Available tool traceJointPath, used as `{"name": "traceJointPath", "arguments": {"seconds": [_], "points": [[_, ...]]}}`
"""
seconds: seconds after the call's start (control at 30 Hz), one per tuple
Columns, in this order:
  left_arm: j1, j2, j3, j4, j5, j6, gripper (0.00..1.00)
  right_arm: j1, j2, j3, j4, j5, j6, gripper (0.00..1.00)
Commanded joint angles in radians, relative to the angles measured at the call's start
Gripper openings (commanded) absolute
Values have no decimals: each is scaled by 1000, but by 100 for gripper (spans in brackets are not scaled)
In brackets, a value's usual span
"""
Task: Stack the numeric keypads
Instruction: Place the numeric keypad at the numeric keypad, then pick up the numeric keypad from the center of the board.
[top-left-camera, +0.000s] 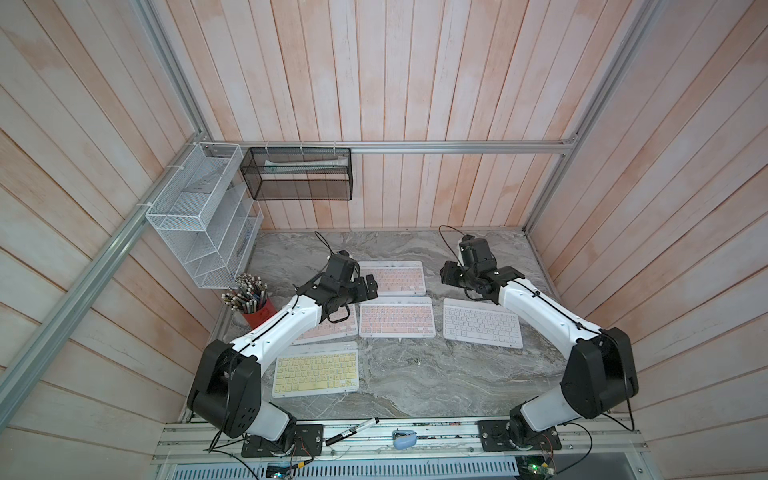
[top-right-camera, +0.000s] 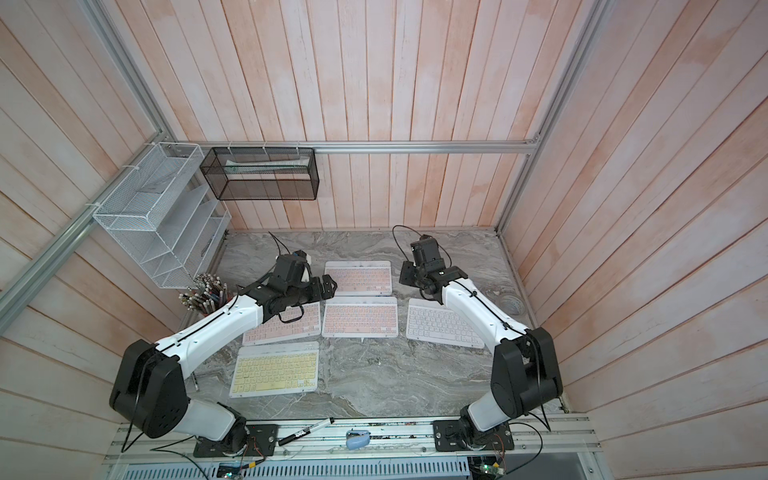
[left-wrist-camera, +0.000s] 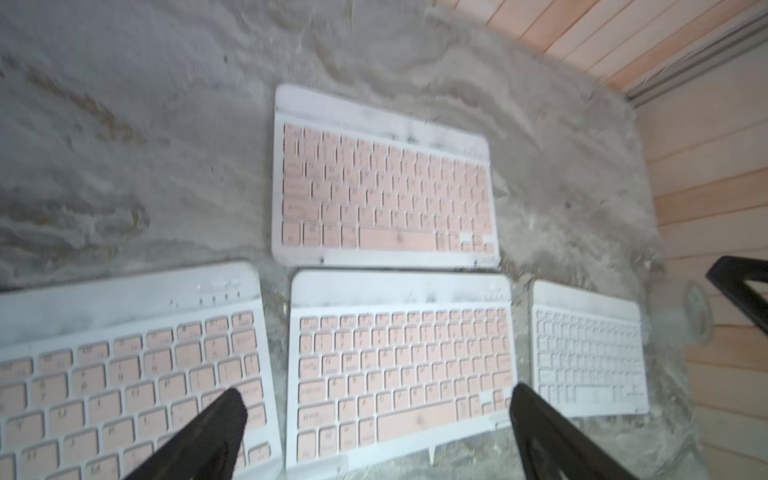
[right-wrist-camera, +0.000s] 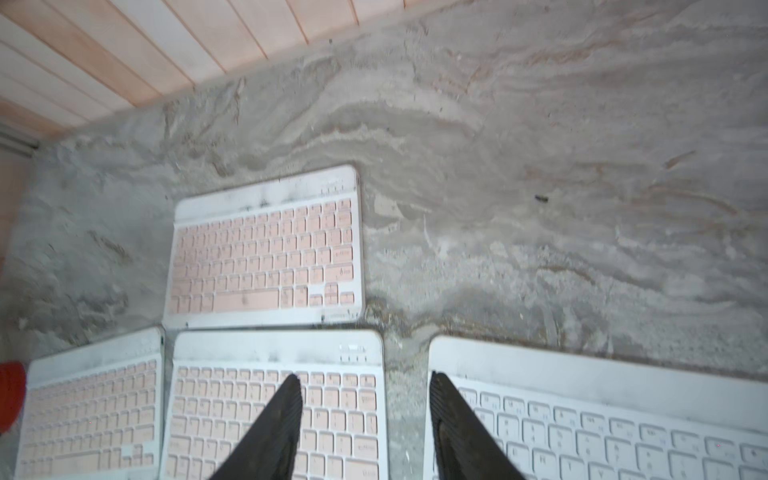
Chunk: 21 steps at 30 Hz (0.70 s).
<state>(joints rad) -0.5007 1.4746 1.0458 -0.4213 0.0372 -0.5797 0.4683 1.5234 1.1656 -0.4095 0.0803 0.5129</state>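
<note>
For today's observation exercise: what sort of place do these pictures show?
Probably a mock office desk inside a robot test cell: wire file organiser on the panelled wall, red pen cup, keyboards on a marble-look table.

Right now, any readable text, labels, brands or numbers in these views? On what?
Nothing can be quoted.
Far pink keypad: legends blurred.
Middle pink keypad: legends blurred.
Left pink keypad: legends blurred.
White keypad: legends blurred.
Yellow keypad: legends too small.
Black marker on the front rail: white print too small.
</note>
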Motion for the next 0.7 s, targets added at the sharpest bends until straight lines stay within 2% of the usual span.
{"name": "traceJointPath", "arguments": {"seconds": [0.0,0.07,0.17,0.27,0.37,0.43,0.6,0.67], "points": [[-15,-54,-70,-98,-47,-16,100,124,3,-40,-111,104,39,51],[-30,-78,-120,-93,-25,-28,100,188,22,-57,-106,126,81,51],[-54,-112,-173,-124,-19,-56,100,248,53,-73,-85,88,142,52],[-58,-166,-225,-170,-29,-87,100,285,77,-64,-97,98,154,58],[-59,-226,-274,-149,-21,-91,100,276,92,-80,-111,122,164,69],[-59,-233,-273,-118,-15,-84,100,254,82,-102,-82,105,160,72],[-59,-124,-183,-62,6,-44,100,179,76,-116,-37,44,161,72],[-59,-74,-151,-42,6,-32,100,165,93,-100,-51,57,160,72]]}}
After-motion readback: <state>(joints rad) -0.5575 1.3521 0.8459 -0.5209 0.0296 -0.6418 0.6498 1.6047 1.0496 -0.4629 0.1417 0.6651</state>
